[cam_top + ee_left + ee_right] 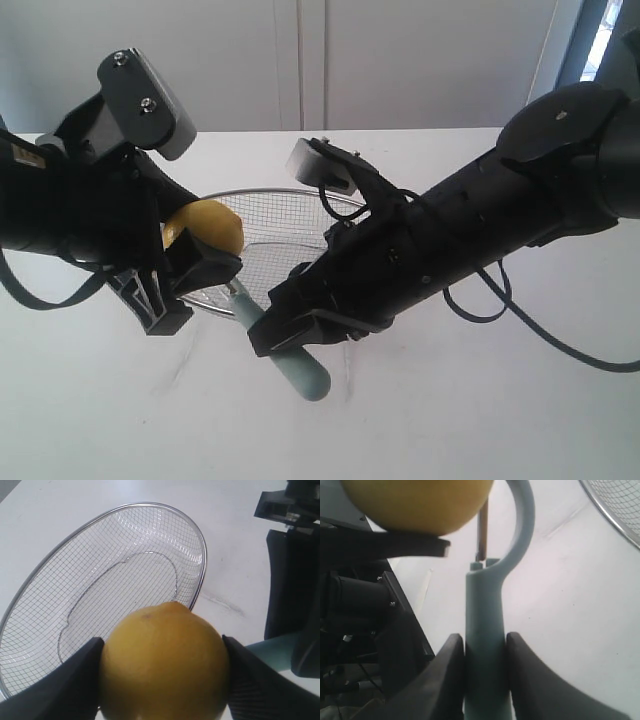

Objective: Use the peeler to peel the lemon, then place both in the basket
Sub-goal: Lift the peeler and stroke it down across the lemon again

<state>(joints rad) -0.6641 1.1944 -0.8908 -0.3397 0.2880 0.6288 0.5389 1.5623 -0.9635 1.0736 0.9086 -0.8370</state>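
My left gripper (pixel 190 255) is shut on the yellow lemon (pixel 205 225), held off the table at the near left rim of the wire mesh basket (pixel 290 205). In the left wrist view the lemon (pixel 165 662) fills the gap between both black fingers (pixel 65 685), with the basket (pixel 60 570) beyond it. My right gripper (pixel 485 642) is shut on the pale teal handle of the peeler (pixel 485 630). The peeler's curved head and blade reach up to the lemon (pixel 420 505). In the exterior view the peeler's handle end (pixel 305 375) sticks out below the right gripper (pixel 285 330).
The white table (pixel 480 400) stretches around the basket. A black cable (pixel 520 320) hangs from the right arm. A white wall stands behind the table.
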